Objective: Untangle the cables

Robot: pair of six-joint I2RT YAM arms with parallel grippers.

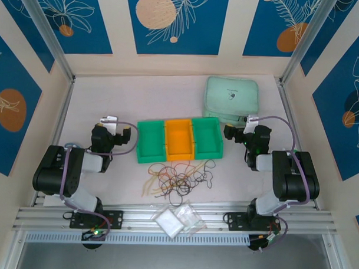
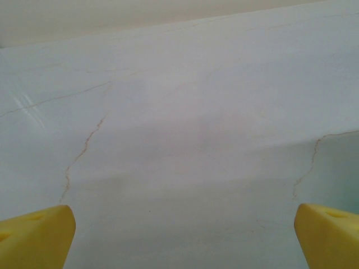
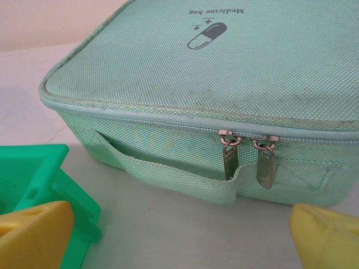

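Cables (image 1: 179, 177) sprawl in a tangle stretched left-right beside the bins (image 1: 179, 140).

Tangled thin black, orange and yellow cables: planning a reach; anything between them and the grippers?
Partly. Left gripper to cables: the left green plastic bin has a near corner close to that line. Right gripper: right green bin, likewise.

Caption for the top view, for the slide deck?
Open left gripper and right gripper flank three bins; tangled cables lie loose on the table in front.
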